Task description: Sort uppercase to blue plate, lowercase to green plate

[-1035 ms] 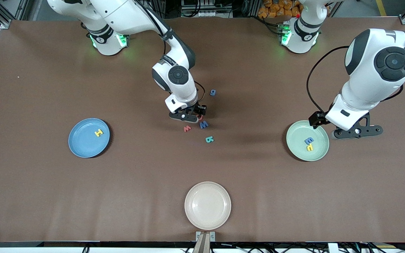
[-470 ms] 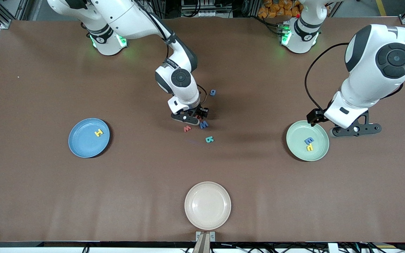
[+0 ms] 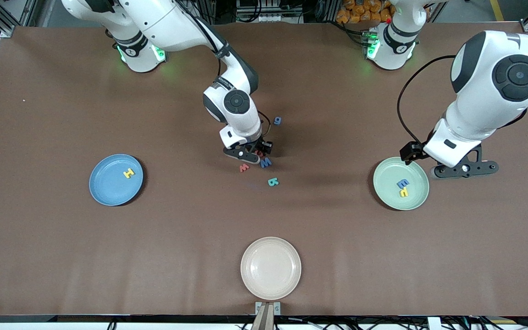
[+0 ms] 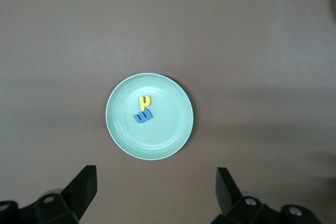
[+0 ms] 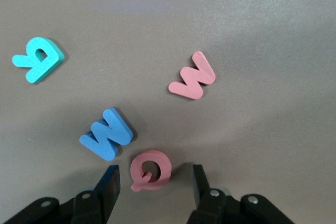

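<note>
Now red Q (image 5: 150, 170) between right gripper's (image 5: 153, 184) parted fingers (image 5: 108, 183), seemingly ungripped.

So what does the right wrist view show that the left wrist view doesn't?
Only the right wrist view shows loose letters on the brown table: the red Q between the right pincer's open fingers, the blue W beside it, the small red w and the teal R.

Only the left wrist view shows the green plate holding the yellow h and the blue E-like letter, under the open left pincer.

Both show the table; no letter appears in both.
</note>
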